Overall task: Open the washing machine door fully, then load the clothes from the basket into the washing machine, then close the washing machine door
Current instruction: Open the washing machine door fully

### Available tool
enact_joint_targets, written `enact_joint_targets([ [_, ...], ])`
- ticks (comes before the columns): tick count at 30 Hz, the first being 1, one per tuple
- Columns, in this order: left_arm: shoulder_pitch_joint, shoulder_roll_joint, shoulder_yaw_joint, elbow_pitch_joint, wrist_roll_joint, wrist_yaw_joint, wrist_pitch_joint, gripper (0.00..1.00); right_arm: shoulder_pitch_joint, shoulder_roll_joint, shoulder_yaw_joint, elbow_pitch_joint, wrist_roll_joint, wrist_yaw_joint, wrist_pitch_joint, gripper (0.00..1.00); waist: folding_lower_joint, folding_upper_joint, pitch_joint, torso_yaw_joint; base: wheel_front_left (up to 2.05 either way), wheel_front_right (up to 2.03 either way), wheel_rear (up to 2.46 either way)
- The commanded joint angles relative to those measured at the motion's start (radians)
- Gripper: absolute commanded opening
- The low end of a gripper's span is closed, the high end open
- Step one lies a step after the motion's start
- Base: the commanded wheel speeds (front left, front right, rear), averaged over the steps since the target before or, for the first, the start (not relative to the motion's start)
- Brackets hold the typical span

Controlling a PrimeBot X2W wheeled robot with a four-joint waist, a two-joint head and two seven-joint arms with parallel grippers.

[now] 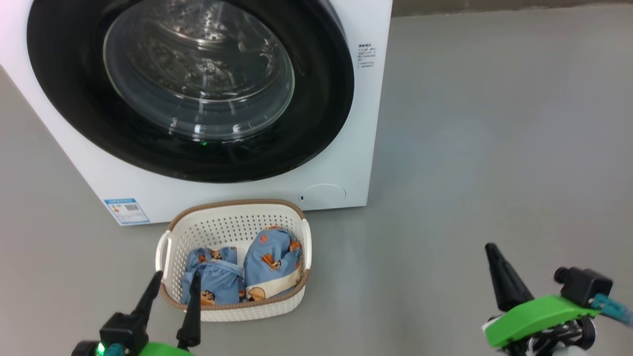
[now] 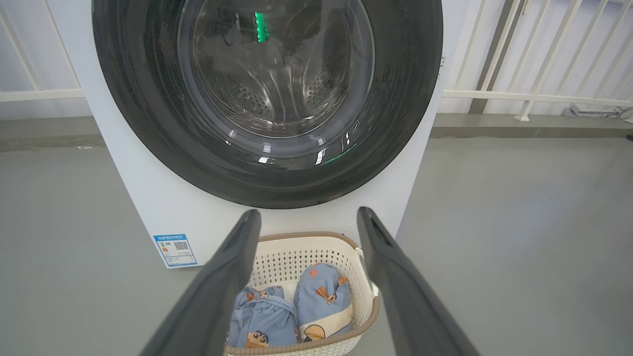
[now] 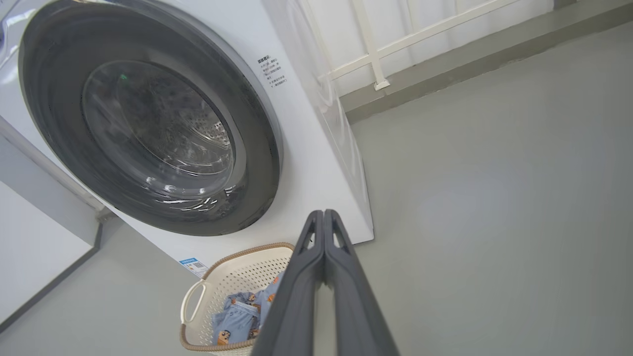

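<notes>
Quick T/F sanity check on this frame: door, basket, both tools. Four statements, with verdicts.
1. The washing machine door is shut. True.
2. The basket is empty. False: the clothes lie in it.
3. The left tool is open. True.
4. The right tool holds a garment. False: it is shut on nothing.

The shut washing machine door [image 1: 316,99] blocked the drum, the basket [image 1: 227,227] stood just before it, open-topped above the clothes [image 1: 272,262], and grey floor [image 1: 494,148] spread free to the right.
</notes>
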Motion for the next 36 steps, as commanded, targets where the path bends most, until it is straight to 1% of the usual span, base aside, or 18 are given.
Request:
enact_joint_targets([
  [1,-0.058,0.013,0.033,-0.030,0.003,0.000,-0.012,1.00,-0.060,0.000,0.010,-0.022,0.073,0.002,0.012,0.00,0.0000,0.0000,0.020,0.006,0.00,0.00,0.00],
  [3,-0.068,0.013,0.034,-0.036,0.004,0.000,-0.012,1.00,-0.083,0.002,-0.012,-0.018,0.221,0.002,0.045,0.00,0.0000,0.0000,0.038,0.010,0.00,0.00,0.00],
  [5,-0.078,0.012,0.035,-0.043,0.004,-0.001,-0.012,1.00,-0.108,0.003,-0.039,-0.008,0.339,0.002,0.074,0.00,0.0000,0.0000,0.057,0.016,0.00,0.00,0.00],
  [9,-0.099,0.011,0.030,-0.057,0.006,-0.004,-0.012,1.00,-0.169,0.003,-0.096,0.033,0.612,0.002,0.136,0.00,0.0000,0.0000,0.100,0.032,0.00,0.00,0.00],
  [12,-0.117,0.010,0.026,-0.069,0.007,-0.005,-0.012,1.00,-0.228,0.004,-0.138,0.082,0.778,0.002,0.187,0.00,0.0000,0.0000,0.133,0.045,0.00,0.00,0.00],
  [16,-0.139,0.009,0.019,-0.085,0.007,-0.008,-0.012,1.00,-0.324,0.004,-0.180,0.156,0.938,0.002,0.259,0.00,0.0000,0.0000,0.180,0.059,0.00,0.00,0.00],
  [20,-0.165,0.008,0.009,-0.096,0.007,-0.010,-0.012,1.00,-0.437,0.004,-0.210,0.247,1.047,0.002,0.324,0.00,0.0000,0.0000,0.229,0.073,0.00,0.00,0.00],
  [24,-0.193,0.007,0.001,-0.102,0.004,-0.013,-0.012,1.00,-0.563,-0.003,-0.230,0.339,1.117,0.002,0.379,0.00,0.0000,0.0000,0.275,0.085,0.00,0.00,0.00],
  [29,-0.228,0.006,-0.012,-0.105,0.002,-0.015,-0.012,1.00,-0.726,-0.032,-0.231,0.439,1.164,0.002,0.433,0.00,0.0000,0.0000,0.328,0.100,0.00,0.00,0.00],
  [30,-0.228,0.006,-0.012,-0.105,0.002,-0.015,-0.012,1.00,-0.726,-0.032,-0.231,0.439,1.164,0.002,0.433,0.00,0.0000,0.0000,0.328,0.100,0.00,0.00,0.00],
  [36,-0.263,0.005,-0.029,-0.111,-0.005,-0.017,-0.012,1.00,-0.899,-0.074,-0.207,0.533,1.179,0.002,0.488,0.00,0.0000,0.0000,0.378,0.120,0.00,0.00,0.00],
])
